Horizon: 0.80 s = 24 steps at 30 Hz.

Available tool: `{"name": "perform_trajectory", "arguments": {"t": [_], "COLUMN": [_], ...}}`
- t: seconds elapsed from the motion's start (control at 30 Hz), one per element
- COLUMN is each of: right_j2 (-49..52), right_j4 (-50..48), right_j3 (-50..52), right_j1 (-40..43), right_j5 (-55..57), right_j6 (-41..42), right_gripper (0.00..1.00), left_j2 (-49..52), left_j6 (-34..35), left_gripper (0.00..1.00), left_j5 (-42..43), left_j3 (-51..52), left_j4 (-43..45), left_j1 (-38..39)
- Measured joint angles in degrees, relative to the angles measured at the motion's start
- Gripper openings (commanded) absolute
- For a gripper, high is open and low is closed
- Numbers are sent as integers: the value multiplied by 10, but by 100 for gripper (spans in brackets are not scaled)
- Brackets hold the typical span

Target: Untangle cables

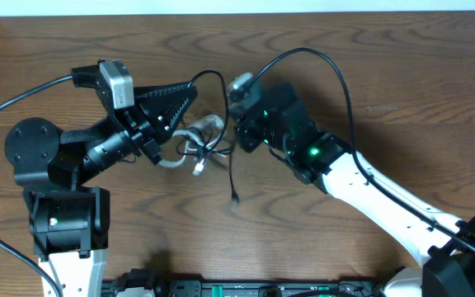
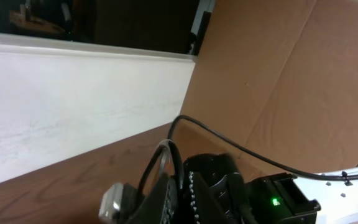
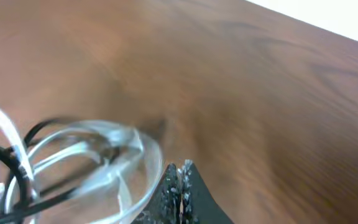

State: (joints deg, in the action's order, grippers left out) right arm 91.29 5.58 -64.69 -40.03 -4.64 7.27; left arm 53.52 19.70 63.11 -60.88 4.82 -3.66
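The cables hang knotted above mid-table between my two arms. The white cable [image 1: 209, 124] makes loops there, its plug [image 1: 198, 169] hanging toward the front. The black cable [image 1: 223, 91] arcs up from the knot to my left gripper [image 1: 195, 82], which is shut on it. In the left wrist view the black cable [image 2: 179, 162] rises from between the closed jaws of the left gripper [image 2: 179, 176]. My right gripper [image 1: 234, 130] is at the knot's right side. In its wrist view the right gripper [image 3: 180, 167] is shut with nothing between the pads. The blurred white cable [image 3: 135, 140] curves along its left finger, crossed by the black cable [image 3: 14, 165].
A loose end of the black cable [image 1: 235, 198] trails toward the front. The right arm's thick black wire [image 1: 336, 70] arches over the table behind the knot. A white wall [image 2: 73, 106] runs along the table's far edge.
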Motion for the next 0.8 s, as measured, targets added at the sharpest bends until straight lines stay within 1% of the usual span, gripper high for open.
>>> {"name": "perform_trajectory", "arguments": {"t": [0.07,0.13,0.17,0.23,0.27,0.3,0.33,0.37,0.4,0.43,0.47,0.53,0.6,0.63,0.67,0.7,0.73,0.8], "right_j2": [1,1,1,1,1,1,1,1,1,1,1,1,1,1,1,1,1,1], "right_j4": [60,98,137,191,196,204,207,207,207,208,208,218,235,243,256,275,286,330], "right_j3": [0,0,0,0,0,0,0,0,0,0,0,0,0,0,0,0,0,0], "right_j1": [8,17,25,45,49,54,56,57,57,57,57,57,57,56,56,55,55,55], "right_j5": [110,176,228,297,302,302,297,263,220,171,143,27,-69,-103,-133,-155,-165,-187], "right_j6": [33,53,69,92,94,98,100,91,72,49,34,-24,-74,-93,-111,-126,-134,-158], "right_gripper": [1,1,1,1,1,11,24,33,38,45,49,52,57,58,60,63,65,68], "left_j2": [0,0,0,0,0,0,0,0,0,0,1,2,4,5,5,5,5,5], "left_j6": [0,0,0,0,0,0,2,2,2,2,2,2,2,2,2,2,2,6], "left_gripper": [8,7,7,9,11,14,14,14,13,9,8,8,8,7,14,25,33,39], "left_j5": [0,0,0,0,-1,-4,-7,-18,-27,-40,-55,-95,-133,-149,-160,-169,-175,-185], "left_j3": [0,0,0,0,0,0,0,0,0,0,0,0,0,0,0,0,0,0], "left_j4": [0,0,0,0,0,0,0,0,1,1,1,1,1,1,-3,-15,-26,-70], "left_j1": [0,0,0,0,0,0,0,0,0,0,0,0,-2,-4,-6,-8,-9,-9]}}
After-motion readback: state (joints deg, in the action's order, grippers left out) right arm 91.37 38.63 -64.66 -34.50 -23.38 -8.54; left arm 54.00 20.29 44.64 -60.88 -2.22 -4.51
